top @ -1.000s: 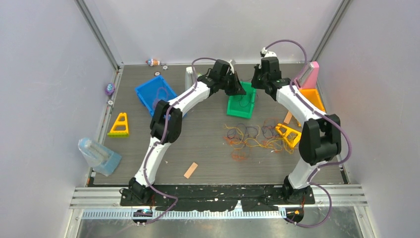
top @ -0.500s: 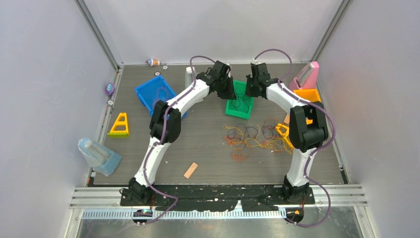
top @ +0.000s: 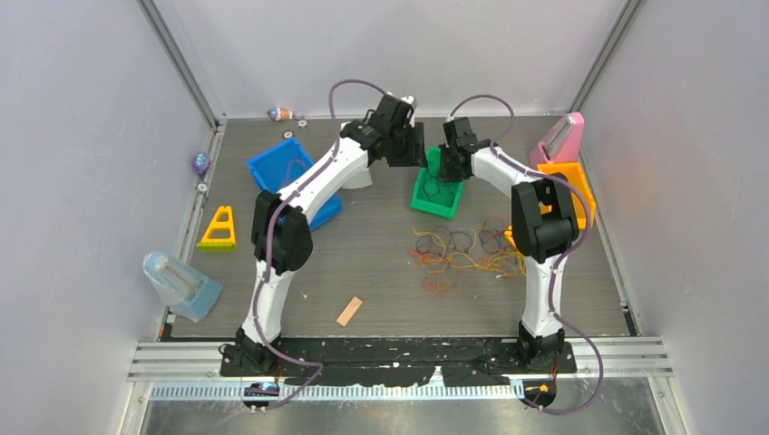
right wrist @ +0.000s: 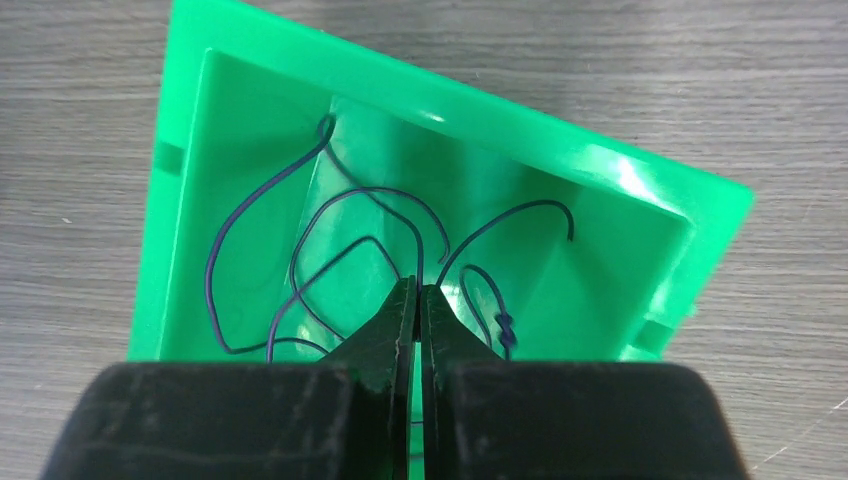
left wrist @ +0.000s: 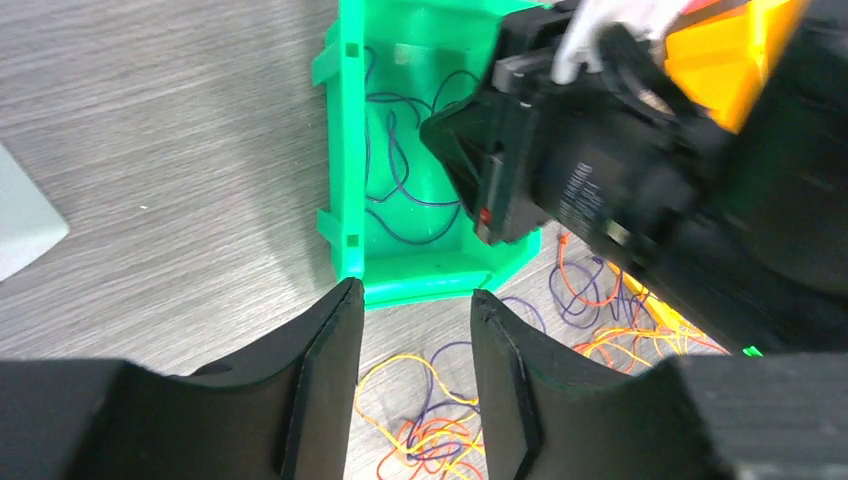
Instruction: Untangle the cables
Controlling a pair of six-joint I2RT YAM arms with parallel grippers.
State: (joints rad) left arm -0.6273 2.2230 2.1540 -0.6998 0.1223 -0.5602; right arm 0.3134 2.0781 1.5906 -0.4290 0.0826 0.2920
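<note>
Cables [right wrist: 270,180] in green bin [right wrist: 480,125] (rest on table [top: 363,263]) | L gripper [left wrist: 415,292] parted nr bin rim | R gripper [right wrist: 415,285] closed over bin

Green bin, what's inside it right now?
Only dark purple cables show, lying in loose loops on the floor of the green bin. The shut right gripper hangs over the right part, so whatever lies beneath its fingers is hidden.

Grey table [top: 381,263] bears green bin [top: 432,207], cables [top: 462,254]; perhaps a wooden stick [top: 349,311].

Left hand [left wrist: 415,300] parted, near green bin [left wrist: 345,150] containing purple cables [left wrist: 400,170].
</note>
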